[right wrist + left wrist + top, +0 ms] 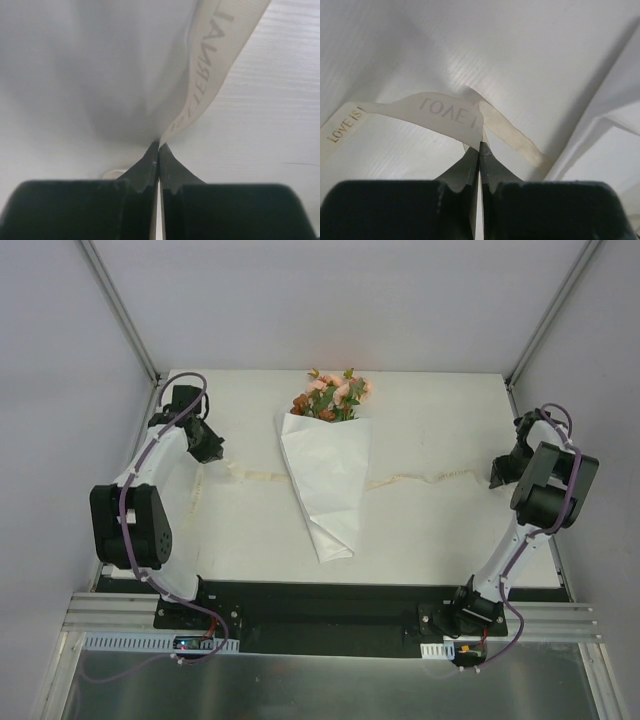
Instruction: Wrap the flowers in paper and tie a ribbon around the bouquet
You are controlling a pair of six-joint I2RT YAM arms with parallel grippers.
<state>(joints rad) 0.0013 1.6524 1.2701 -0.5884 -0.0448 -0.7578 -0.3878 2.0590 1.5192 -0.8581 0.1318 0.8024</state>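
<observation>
The white table point(440, 530) carries everything. At its middle lies the bouquet point(322, 440). The paper point(325, 480) is rolled into a white cone with its wide mouth toward the far edge and its narrow tip pointing at the arm bases. The flowers point(333, 395), pink, peach and rust blooms with green leaves, stick out of the wide mouth.

The ribbon point(420, 479) lies flat across the table from side to side, a cream strip showing on both sides of the cone. Its middle stretch is hidden where it meets the paper, and no band shows on top of the cone.

The left gripper point(208, 448) is on the ribbon, short of its left end. In the left wrist view its fingers point(465, 170) are pressed together on the strip, which bears gold lettering. The right gripper point(498, 476) is at the right end, and its fingers point(145, 170) are likewise closed, pinching the lettered strip at their tips.
</observation>
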